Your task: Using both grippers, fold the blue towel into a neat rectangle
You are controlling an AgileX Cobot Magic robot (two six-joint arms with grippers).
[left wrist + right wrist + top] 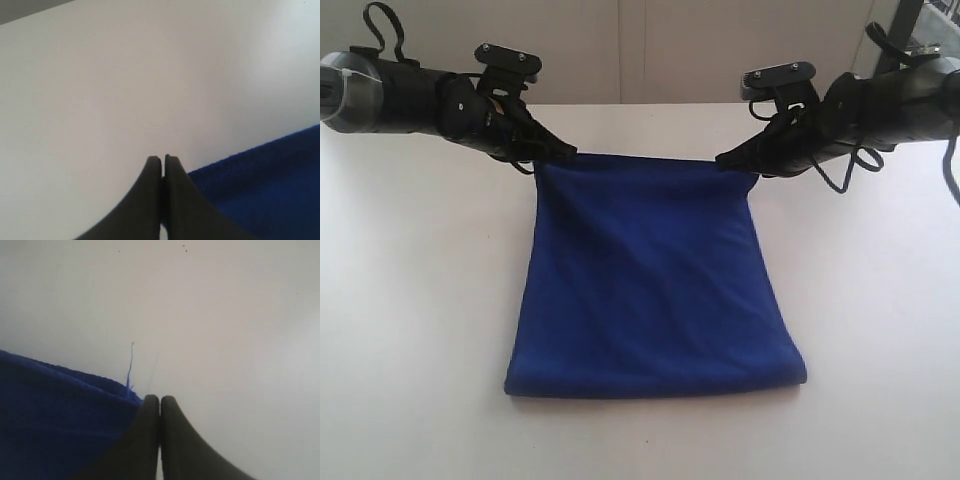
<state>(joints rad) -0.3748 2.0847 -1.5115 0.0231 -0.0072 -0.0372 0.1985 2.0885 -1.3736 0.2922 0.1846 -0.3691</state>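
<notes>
Soft, light and limp, the towel (655, 280) seemed best taken by its corners, where the left gripper (563, 152) and right gripper (723, 159) each had jaws pinched together on a far one, the deep-blue fuzzy cloth sloping down to a rounded fold on the table (410, 300).

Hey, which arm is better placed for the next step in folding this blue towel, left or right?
Neither stands out; it looks like a two-arm move. The left tool and right tool are each shut on a far corner of the blue towel, at roughly matching height.
</notes>
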